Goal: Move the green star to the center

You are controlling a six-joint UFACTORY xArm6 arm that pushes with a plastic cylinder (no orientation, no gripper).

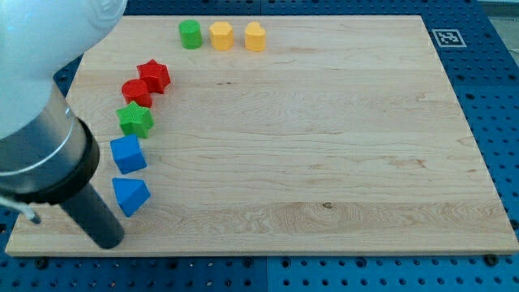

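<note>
The green star (135,119) lies on the wooden board (324,146) near its left edge, in a curved line of blocks. Above it sit a red cylinder (136,91) and a red star (153,75). Below it sit a blue cube (128,153) and a blue triangular block (130,195). My tip (108,240) rests at the board's bottom left corner, just below and left of the blue triangular block, well below the green star.
A green cylinder (190,34), a yellow hexagonal block (221,36) and a yellow block (255,36) stand in a row at the view's top. The arm's bulky body (40,122) covers the left edge. A marker tag (446,37) sits at top right.
</note>
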